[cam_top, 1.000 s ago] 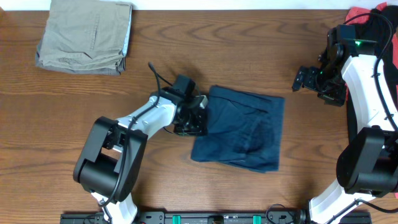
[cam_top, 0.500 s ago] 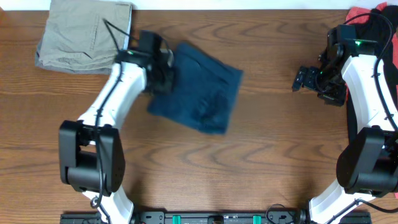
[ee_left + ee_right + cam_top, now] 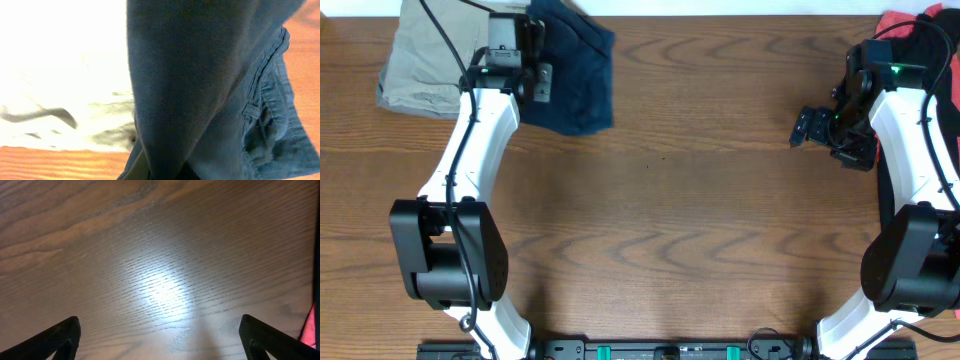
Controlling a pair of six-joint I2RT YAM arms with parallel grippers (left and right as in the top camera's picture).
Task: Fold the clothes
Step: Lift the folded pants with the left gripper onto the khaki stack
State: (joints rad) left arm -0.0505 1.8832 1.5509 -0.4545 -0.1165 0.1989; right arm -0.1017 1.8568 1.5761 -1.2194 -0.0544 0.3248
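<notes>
- Wood-grain worktop (image 3: 660, 200) fills the overhead view. The folded navy clothes (image 3: 575, 70) hang from the left gripper over its far edge on the left, just beside the folded khaki trousers (image 3: 420, 65). The left gripper (image 3: 528, 75) is at the left edge of the clothes, clenched on the fabric. The right gripper (image 3: 803, 128) hangs over bare wood on the right side, well apart from the clothes, with a red cloth (image 3: 905, 22) in the far right corner.
- Left wrist view: the clothes (image 3: 200, 90) fill most of the picture, seams and a belt loop showing. Pale khaki fabric (image 3: 65, 115) sits behind them, with wood (image 3: 50, 162) below.
- Right wrist view: both fingers (image 3: 55, 337) stand wide apart, released, with only the worktop (image 3: 160, 255) between them.
</notes>
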